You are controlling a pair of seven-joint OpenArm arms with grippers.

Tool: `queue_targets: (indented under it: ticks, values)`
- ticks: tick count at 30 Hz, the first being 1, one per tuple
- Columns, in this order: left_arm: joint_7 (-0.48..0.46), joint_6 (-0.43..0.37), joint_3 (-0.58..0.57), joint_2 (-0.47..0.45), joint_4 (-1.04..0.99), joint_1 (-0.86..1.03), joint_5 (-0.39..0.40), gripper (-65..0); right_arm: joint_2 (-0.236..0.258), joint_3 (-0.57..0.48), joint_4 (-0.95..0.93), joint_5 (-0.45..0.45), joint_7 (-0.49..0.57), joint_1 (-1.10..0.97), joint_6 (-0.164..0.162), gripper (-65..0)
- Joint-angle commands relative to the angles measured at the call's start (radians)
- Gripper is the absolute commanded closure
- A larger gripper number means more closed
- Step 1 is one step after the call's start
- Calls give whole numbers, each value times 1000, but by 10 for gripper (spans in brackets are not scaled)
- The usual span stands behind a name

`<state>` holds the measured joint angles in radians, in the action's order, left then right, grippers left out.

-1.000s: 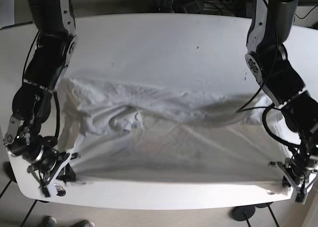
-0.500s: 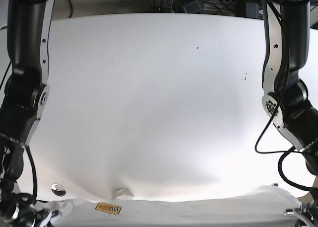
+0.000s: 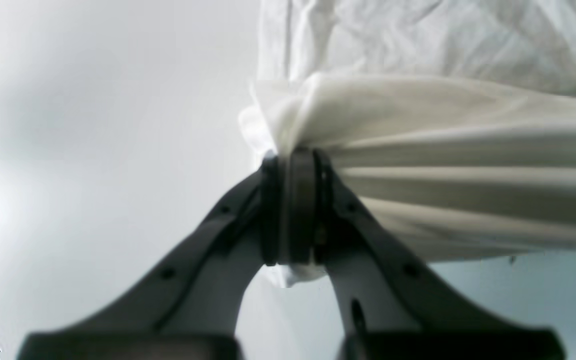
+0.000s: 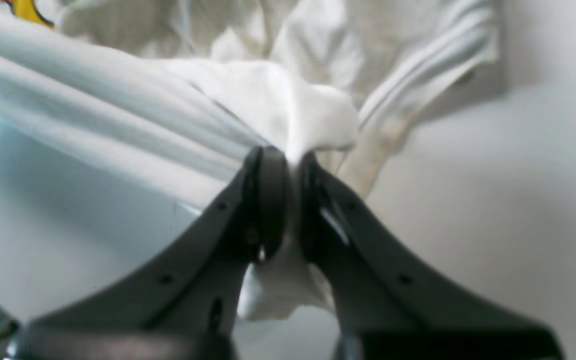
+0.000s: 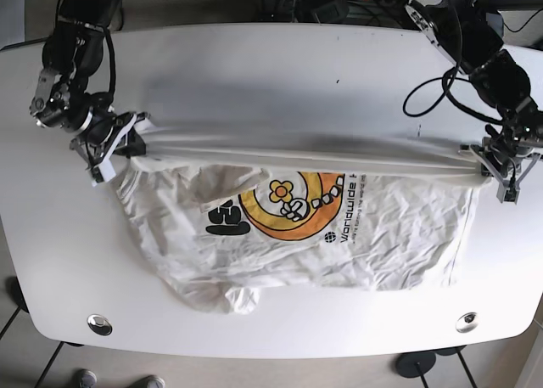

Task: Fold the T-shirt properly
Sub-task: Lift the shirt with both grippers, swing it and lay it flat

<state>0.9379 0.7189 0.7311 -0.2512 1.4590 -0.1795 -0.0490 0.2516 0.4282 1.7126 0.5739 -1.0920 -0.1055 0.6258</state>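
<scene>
Shirt (image 5: pixel 314 227) on worktop (image 5: pixel 271 74), print up, wrinkled. Far edge held taut between grippers. Left gripper (image 3: pixel 293 165) jaws clamped on bunched corner; right gripper (image 4: pixel 288 155) likewise. Judgement: early stage. Spread only; no fold made, sleeves and body folds remain.

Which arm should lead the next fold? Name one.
Neither clearly; slight edge to the left. Left gripper and right gripper are both shut on the T-shirt, stretching its top edge taut. They should move together; the shirt's left-gripper side lies flatter.
</scene>
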Motion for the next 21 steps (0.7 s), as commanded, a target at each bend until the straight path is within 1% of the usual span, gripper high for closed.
queue_targets:
  ticks: [1, 5, 7, 9, 10, 12, 13, 14, 16, 17, 18, 19, 20, 21]
  values:
    - [-21, -21, 31, -32, 30, 44, -24, -7, -1, 45, 83, -19, 23, -76, -13, -21]
    - [-21, -21, 83, -35, 105, 137, -24, -7, -16, 82, 185, -19, -40, -194, -13, -22]
    - [-20, -21, 83, -35, 162, 202, -24, -7, -34, 85, 220, -19, -55, -251, -13, -25]
    - [-20, -21, 81, -33, 200, 240, -24, -10, -41, 82, 226, -19, -55, -293, -13, -30]
    - [-20, -21, 81, -33, 219, 257, -24, -11, -41, 82, 226, -19, -55, -308, -13, -48]
    - [-18, -21, 84, -32, 245, 286, -24, -17, -41, 85, 226, -19, -55, -349, -13, -178]
    - [-18, -21, 86, -32, 246, 301, -24, -46, -41, 85, 226, -16, -55, -366, -13, -250]
    - [-18, -21, 87, -35, 246, 318, -24, -96, -41, 87, 228, 2, -53, -383, -11, -319]
    - [11, -21, 89, -38, 248, 344, -24, -244, -31, 110, 228, 96, -53, -428, -11, -442]
    - [34, -21, 95, -40, 248, 351, -24, -318, -30, 131, 228, 150, -53, -448, -11, -488]
    - [53, -21, 115, -41, 259, 355, -24, -381, -30, 153, 228, 199, -53, -466, -11, -528]
    - [63, -21, 134, -41, 271, 355, -24, -422, -27, 169, 228, 248, -53, -478, -11, -555]
    - [68, -21, 147, -41, 283, 355, -21, -442, -15, 182, 228, 292, -53, -491, -11, -564]
    - [68, -21, 153, -41, 299, 355, -2, -442, -4, 185, 228, 338, -53, -500, -11, -563]
